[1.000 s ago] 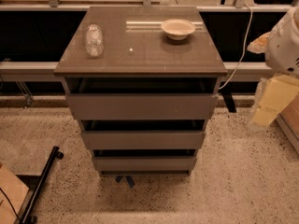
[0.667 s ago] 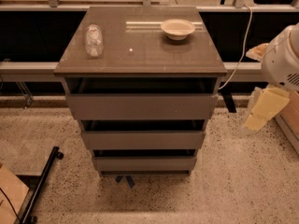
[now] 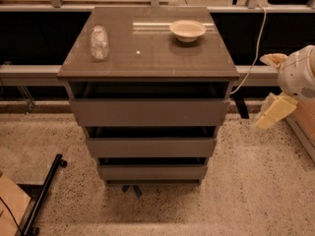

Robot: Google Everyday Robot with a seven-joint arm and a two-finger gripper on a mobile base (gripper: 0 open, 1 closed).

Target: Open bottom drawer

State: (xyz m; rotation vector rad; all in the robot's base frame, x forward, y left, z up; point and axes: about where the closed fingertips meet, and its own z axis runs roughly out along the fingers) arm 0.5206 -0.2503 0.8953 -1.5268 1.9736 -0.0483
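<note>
1. Cardboard fills the bottom-left corner and is cut off by the frame edge. A black pole lies slanted on the speckled floor just beside it, well apart from the cabinet.
2. The cabinet stands at centre, grey-brown with a flat top. A pale rail passes behind it on both sides.
3. 2 things rest on the top, well apart: a clear bottle, upright at the left, and a shallow bowl at the right rear.
4. The cabinet has 3 plain fronts stacked one below another. The drawer is the lowest and narrowest-looking, near the floor, with a dark slot above it. It looks pushed in.
5. Nothing stands before the drawer. A scrap of blue tape lies on the floor just below its front.
6. A white cable drops from the upper right to behind the cabinet's right edge.
7. The arm shows as a white rounded housing at the right edge, partly cut off.
8. The gripper, cream in colour, hangs below the housing and slants down to the left. It sits beside the top front's level, clear of the cabinet, and well above and to the right of the drawer.
9. The gripper is open.
</note>
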